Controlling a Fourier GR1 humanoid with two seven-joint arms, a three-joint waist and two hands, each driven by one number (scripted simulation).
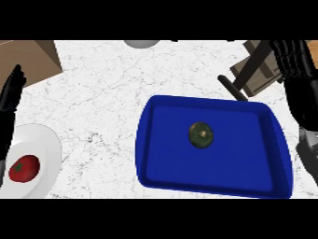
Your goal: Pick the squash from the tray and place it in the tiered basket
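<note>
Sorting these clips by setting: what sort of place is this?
Most likely a kitchen counter: a white marbled countertop, a blue tray holding a squash, and a white plate with a tomato.

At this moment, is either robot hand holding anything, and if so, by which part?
Nothing is held. The squash lies alone in the blue tray. The right robot hand is open above the tray's far right corner; the left robot hand rests open at the left edge.

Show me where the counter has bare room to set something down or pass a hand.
Bare white marble counter lies between the white plate holding a red tomato and the blue plastic tray. The tray floor around the dark green squash is free too. The dark tiered basket crowds the far right.
</note>
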